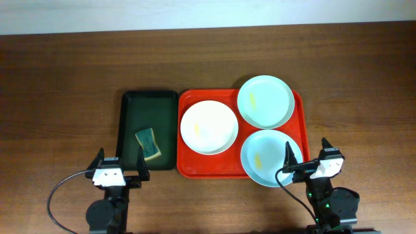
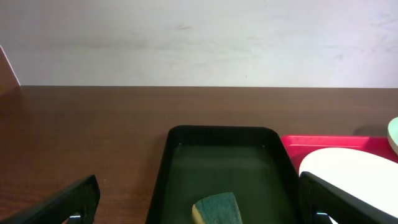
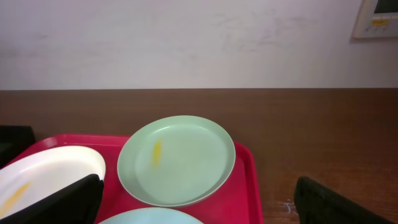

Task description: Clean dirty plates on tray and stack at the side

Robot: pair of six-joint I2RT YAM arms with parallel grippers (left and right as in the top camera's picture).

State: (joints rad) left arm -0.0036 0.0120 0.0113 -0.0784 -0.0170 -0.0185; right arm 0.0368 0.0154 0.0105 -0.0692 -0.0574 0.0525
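The red tray (image 1: 188, 166) holds three plates: a white plate (image 1: 208, 127) at its left, a pale mint-blue plate (image 1: 265, 101) at the back right and another (image 1: 270, 157) at the front right, each with a small yellow smear. My left gripper (image 1: 119, 169) is open and empty at the table's front, just in front of the dark green tray. My right gripper (image 1: 305, 159) is open and empty, its left finger over the near plate's right edge. In the right wrist view the far plate (image 3: 176, 160), the white plate (image 3: 43, 174) and the tray (image 3: 245, 186) show.
A dark green tray (image 1: 133, 104) left of the red one holds a green and yellow sponge (image 1: 148, 143), also in the left wrist view (image 2: 217, 208). Bare wooden table (image 1: 58, 97) lies left, right and behind. A pale wall (image 2: 199, 37) stands behind.
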